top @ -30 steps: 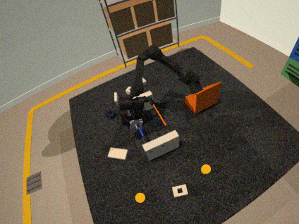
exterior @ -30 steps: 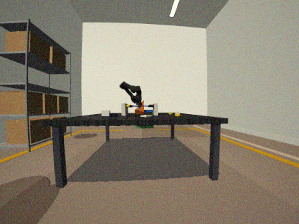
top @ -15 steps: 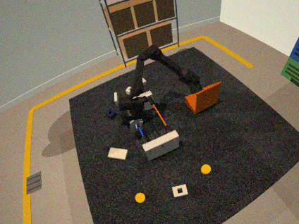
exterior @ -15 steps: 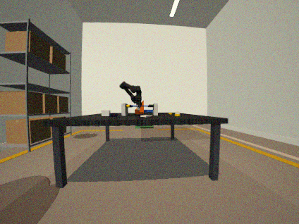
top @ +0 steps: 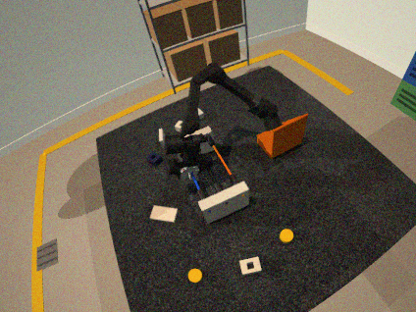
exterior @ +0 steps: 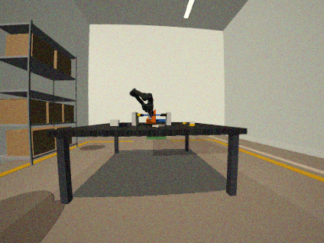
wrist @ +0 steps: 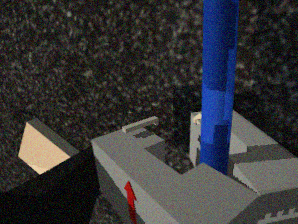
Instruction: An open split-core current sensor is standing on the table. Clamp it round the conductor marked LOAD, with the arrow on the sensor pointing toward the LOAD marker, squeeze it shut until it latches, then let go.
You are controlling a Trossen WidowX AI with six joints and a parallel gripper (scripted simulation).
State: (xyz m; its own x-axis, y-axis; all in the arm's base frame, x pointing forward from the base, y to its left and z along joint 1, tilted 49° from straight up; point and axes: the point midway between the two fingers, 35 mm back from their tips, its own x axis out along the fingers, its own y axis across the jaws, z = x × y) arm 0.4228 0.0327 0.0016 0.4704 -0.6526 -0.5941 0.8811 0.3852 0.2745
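On the black table top (top: pixel 314 206) (exterior: pixel 153 131), left to right in the wrist view, a pale block (wrist: pixel 45 149) lies near the gray split-core current sensor (top: pixel 189 171) (wrist: pixel 145 175), which the gripper (top: pixel 188 169) (exterior: pixel 150 115) pinches, red arrow (wrist: pixel 130 197) showing, its still-gapped body around the blue conductor (top: pixel 195 182) (wrist: pixel 217 90).

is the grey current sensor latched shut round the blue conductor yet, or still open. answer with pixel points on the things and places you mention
Open: in the wrist view, a gap separates the two halves of the grey split-core sensor (wrist: pixel 145 172), with the blue conductor (wrist: pixel 216 95) (top: pixel 195 182) between them.
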